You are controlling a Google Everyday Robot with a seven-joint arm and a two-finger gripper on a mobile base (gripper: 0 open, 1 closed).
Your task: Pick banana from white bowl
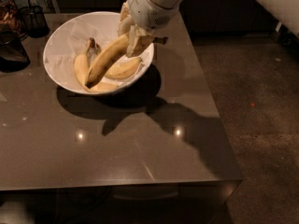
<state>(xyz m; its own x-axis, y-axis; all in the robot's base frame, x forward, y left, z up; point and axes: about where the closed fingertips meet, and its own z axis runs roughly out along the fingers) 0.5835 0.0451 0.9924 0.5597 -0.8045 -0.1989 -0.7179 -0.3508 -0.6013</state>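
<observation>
Over the white bowl [52,48], our end effector [133,37] clasps the banana [103,60] near its stem; we judge it light and easily bruised.

hand [134,37] over bowl [46,59] rim, banana [105,59] end hidden

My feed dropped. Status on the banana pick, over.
Gripper at right rim of white bowl, shut on banana at its upper end. Banana tilted, lower tip up above bowl. Shorter bananas alongside; nothing over it.
</observation>
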